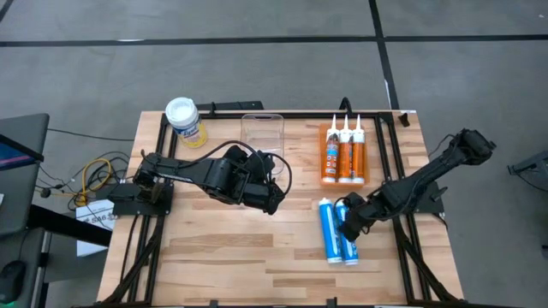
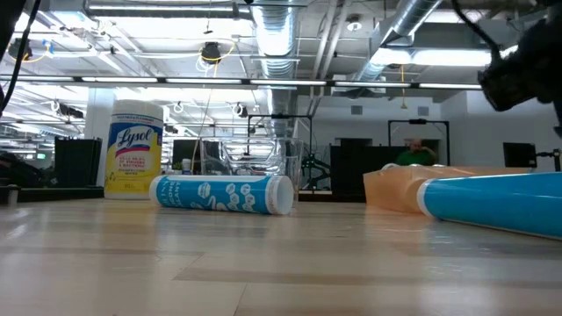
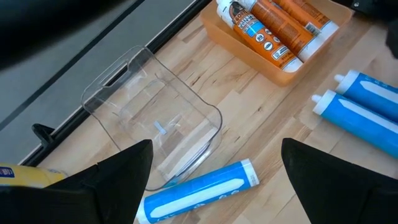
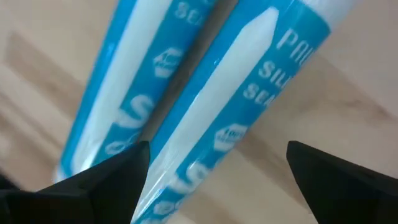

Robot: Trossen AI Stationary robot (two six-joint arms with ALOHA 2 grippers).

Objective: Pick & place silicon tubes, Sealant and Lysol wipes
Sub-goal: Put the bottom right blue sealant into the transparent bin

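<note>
Two blue silicone tubes [image 1: 336, 229] lie side by side on the table's right half. My right gripper [image 1: 349, 227] hangs open over them, pointing steeply down, a finger on either side of one tube [image 4: 236, 106]; I see no touch. A third blue tube [image 3: 199, 193] lies on its side by the clear bin [image 3: 155, 124], below my open left gripper [image 3: 214, 158], which hangs above the table's middle [image 1: 272, 201]. Three orange sealant tubes [image 1: 342, 150] lie in an orange tray [image 1: 324, 175]. The Lysol wipes [image 1: 184, 120] stand upright at the far left corner.
The clear bin [image 1: 262, 133] stands at the far edge between the wipes and the orange tray. Black frame rails [image 1: 402, 171] run along the table's sides. Bare wood [image 1: 231, 257] spreads across the near half.
</note>
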